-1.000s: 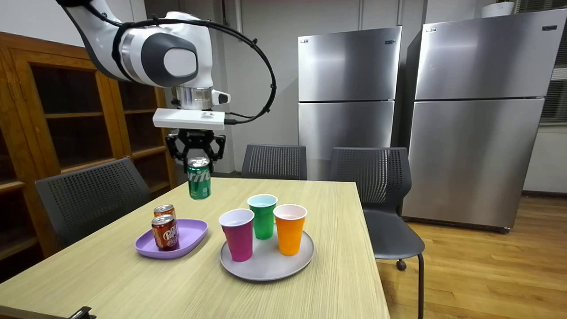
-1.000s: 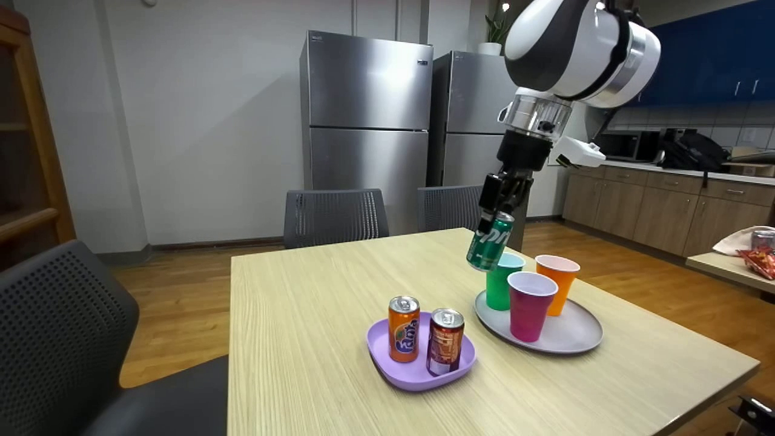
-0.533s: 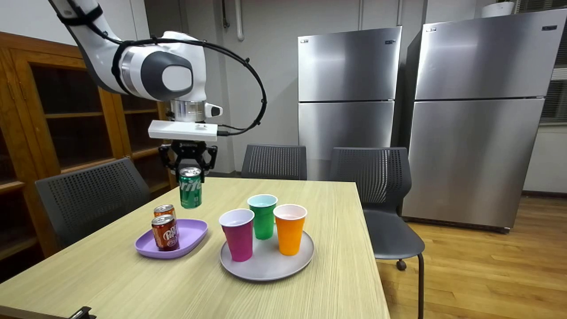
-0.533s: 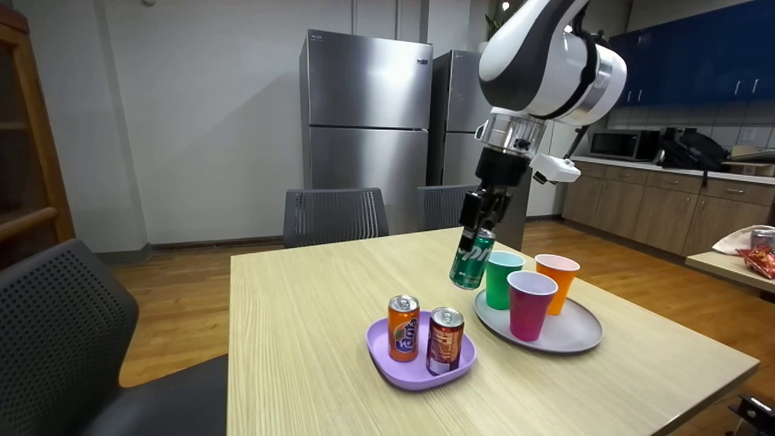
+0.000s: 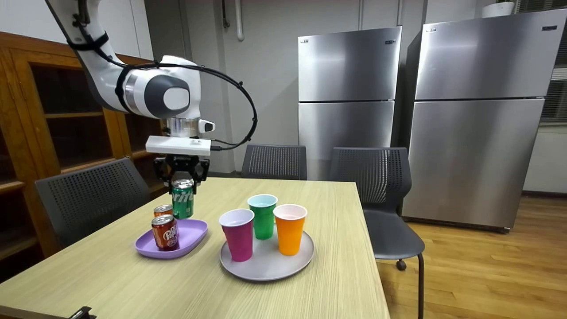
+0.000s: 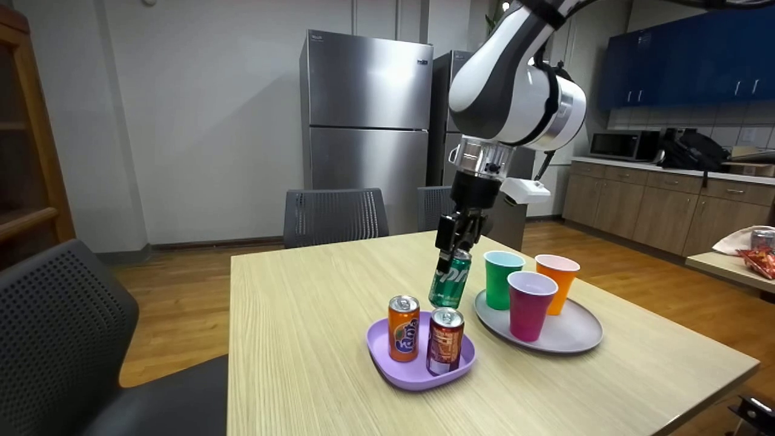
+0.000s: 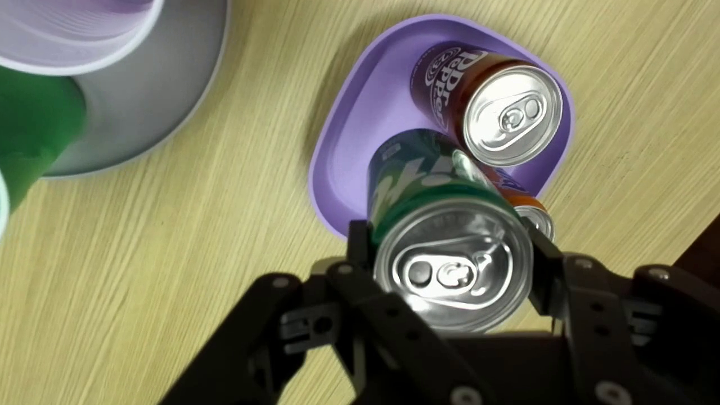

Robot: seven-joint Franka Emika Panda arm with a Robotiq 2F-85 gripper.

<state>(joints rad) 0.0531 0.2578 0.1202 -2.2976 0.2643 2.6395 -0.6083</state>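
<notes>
Apparently carrying: fingers (image 7: pixel 358 241) grip the Sprite can (image 7: pixel 444 236) near the purple tray (image 7: pixel 357 146); next, lowering likely calls for avoiding its Fanta can (image 6: pixel 403 330).

Wrist view facing down (close), exterior views sharing table (image 5: pixel 195 271)

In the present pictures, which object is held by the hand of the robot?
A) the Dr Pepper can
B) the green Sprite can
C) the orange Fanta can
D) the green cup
B: in the wrist view the green Sprite can is gripped between the two fingers of the hand, while the Dr Pepper can and the Fanta can stand on the purple tray.
</notes>
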